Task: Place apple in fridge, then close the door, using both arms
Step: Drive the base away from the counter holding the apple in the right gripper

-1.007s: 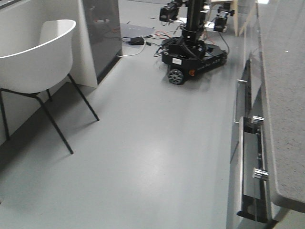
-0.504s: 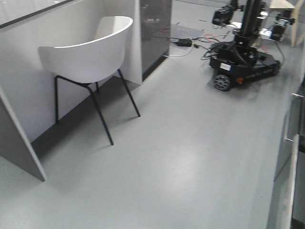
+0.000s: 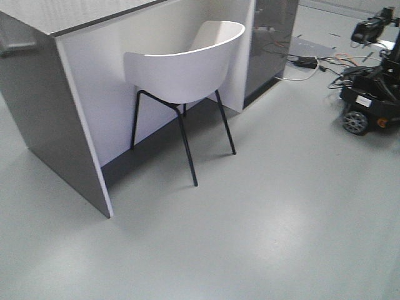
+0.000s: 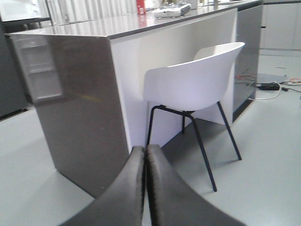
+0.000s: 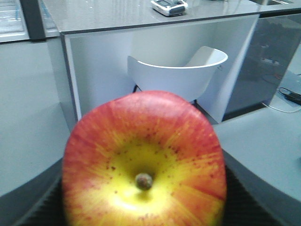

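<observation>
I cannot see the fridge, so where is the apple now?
The apple fills the lower centre of the right wrist view, held in the jaws of the right gripper, stem toward the camera, with the white chair behind it.

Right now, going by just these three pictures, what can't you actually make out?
- The fridge and its door: in none of the views.
- Right wrist view: the apple fills the lower centre, hiding most of the right gripper's fingers.
- Exterior view: the black wheeled robot is cut off by the right edge.
- Left wrist view: the small device on the countertop is too blurred to identify.
</observation>
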Motion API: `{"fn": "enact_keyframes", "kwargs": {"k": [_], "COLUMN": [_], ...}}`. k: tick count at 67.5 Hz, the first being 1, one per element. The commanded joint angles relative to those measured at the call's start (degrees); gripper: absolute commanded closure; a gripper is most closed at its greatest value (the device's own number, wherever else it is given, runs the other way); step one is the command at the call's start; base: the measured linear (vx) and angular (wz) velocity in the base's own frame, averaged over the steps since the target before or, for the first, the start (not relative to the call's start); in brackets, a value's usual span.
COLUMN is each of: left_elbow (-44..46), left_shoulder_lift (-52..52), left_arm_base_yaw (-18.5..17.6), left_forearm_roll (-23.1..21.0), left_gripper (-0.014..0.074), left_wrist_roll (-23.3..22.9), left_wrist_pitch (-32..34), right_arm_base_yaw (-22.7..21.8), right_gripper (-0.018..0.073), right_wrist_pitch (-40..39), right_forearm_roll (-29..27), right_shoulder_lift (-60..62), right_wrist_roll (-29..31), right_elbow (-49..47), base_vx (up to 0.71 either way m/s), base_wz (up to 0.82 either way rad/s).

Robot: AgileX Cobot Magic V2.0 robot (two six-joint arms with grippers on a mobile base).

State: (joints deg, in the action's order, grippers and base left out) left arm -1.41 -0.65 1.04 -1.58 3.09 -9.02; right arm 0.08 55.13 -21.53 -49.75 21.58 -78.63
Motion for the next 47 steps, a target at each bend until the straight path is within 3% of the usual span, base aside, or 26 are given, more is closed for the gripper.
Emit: {"fn": "enact_keyframes", "kwargs": {"k": [1, 47], "left_elbow": [-1.6, -1.6], "left_shoulder_lift": [-0.9, -0.9], "left_arm_base_yaw": [0.3, 0.3], "left_forearm_roll": [-0.3, -0.3], "left_gripper": [0.0602, 0.0602], "left_wrist_roll": [-0.6, -0.6], "left_wrist_pitch": [4.2, 4.2], "right_arm_base_yaw": [0.0, 0.0], "right_gripper": [0.0518, 0.0517], "right_wrist_pitch": [-4.4, -4.4], "right_forearm_roll": [-1.3, -1.3], "right_shoulder_lift": [0.2, 0.2], "right_wrist_roll": [0.5, 0.4], "right_elbow": [-1.6, -1.6], "base_vx": [0.00, -0.01], "base_wz": [0.29, 0.38]}}
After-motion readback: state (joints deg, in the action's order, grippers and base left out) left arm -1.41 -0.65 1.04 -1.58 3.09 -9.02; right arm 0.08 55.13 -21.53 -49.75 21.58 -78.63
